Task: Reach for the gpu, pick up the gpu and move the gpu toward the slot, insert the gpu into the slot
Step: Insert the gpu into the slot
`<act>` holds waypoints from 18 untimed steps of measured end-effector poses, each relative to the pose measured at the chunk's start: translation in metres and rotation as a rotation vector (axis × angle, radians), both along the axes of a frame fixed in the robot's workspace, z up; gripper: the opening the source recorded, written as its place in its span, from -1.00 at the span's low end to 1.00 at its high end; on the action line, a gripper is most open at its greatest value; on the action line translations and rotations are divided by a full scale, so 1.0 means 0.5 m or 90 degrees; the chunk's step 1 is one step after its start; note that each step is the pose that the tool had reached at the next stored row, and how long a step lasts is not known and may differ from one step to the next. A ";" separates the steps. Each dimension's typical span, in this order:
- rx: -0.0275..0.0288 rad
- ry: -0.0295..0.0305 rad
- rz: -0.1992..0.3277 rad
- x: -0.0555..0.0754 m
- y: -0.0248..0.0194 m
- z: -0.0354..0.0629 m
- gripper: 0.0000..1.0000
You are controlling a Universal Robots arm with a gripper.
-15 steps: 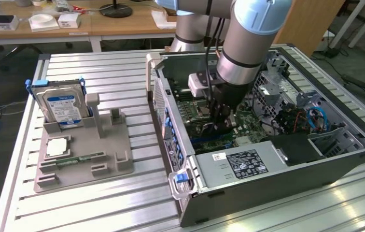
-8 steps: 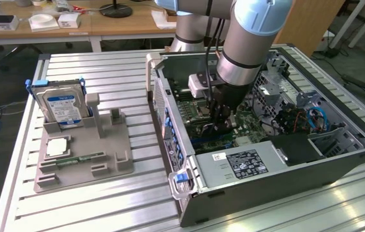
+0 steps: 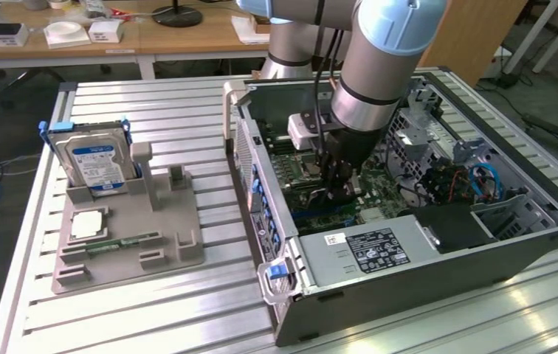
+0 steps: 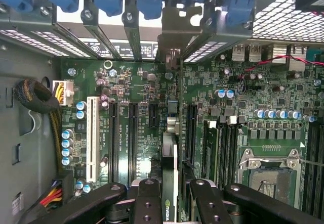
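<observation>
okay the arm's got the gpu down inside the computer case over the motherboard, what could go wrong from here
1. The gpu, held edge-on in the gripper, hangs over several parallel slots; a small sideways offset could seat it in the wrong one or on the board between them.
2. Its metal bracket sits close to the case's rear slot dividers and might catch there.
3. The wire bundle beside the board could snag the arm.

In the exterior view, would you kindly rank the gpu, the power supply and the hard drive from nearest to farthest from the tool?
1. gpu: held edge-on in the tool, over the motherboard.
2. power supply: inside the case, toward the camera.
3. hard drive: upright on the grey stand, exterior view's left.
</observation>
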State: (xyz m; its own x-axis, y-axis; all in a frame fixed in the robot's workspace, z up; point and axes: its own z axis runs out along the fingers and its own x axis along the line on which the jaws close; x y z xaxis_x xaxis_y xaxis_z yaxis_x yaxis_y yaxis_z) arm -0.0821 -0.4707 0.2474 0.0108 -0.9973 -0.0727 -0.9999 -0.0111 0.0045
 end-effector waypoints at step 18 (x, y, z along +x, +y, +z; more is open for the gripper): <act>-0.0005 0.0000 0.000 0.000 -0.0001 0.012 -0.47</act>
